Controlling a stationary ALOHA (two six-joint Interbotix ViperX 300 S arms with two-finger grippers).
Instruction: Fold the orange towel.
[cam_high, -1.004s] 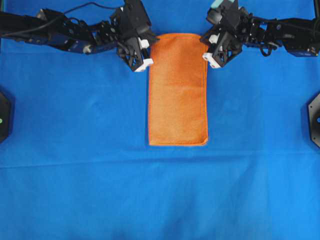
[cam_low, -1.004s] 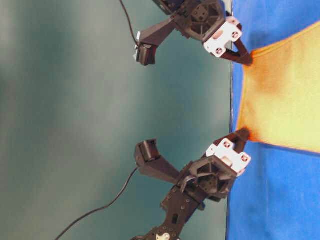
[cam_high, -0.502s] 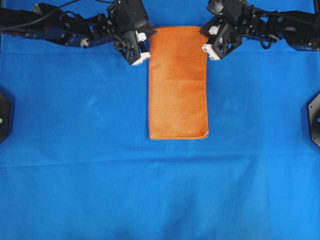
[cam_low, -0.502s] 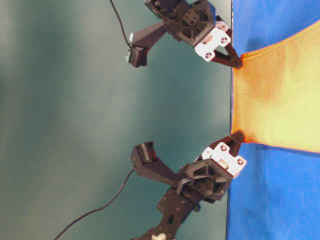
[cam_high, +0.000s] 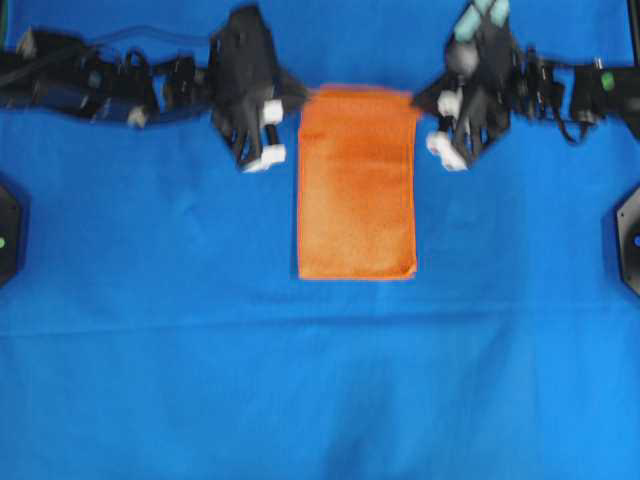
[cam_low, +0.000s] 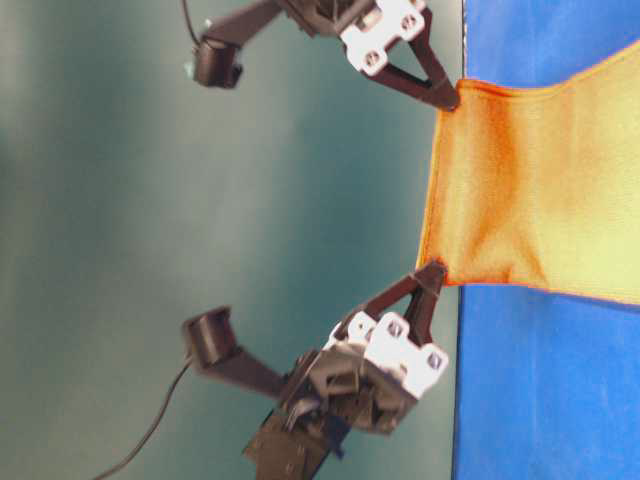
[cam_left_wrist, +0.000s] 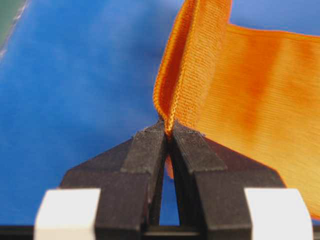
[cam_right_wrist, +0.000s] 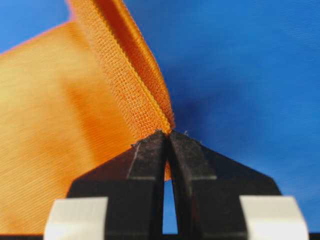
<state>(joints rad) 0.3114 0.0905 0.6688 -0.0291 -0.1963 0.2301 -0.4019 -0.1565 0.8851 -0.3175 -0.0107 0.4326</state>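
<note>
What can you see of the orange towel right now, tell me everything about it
The orange towel is a thin, bright orange cloth with a fine woven texture and a stitched hem, already folded into a long narrow strip on the blue table cover. Its near end lies flat; its far end is lifted off the cover, stretched between the left gripper and the right gripper, each shut on one corner where two layers show.

Left tool (cam_left_wrist: 167, 131) and right tool (cam_right_wrist: 167, 134) both pinched closed, arms raised, facing inward.
</note>
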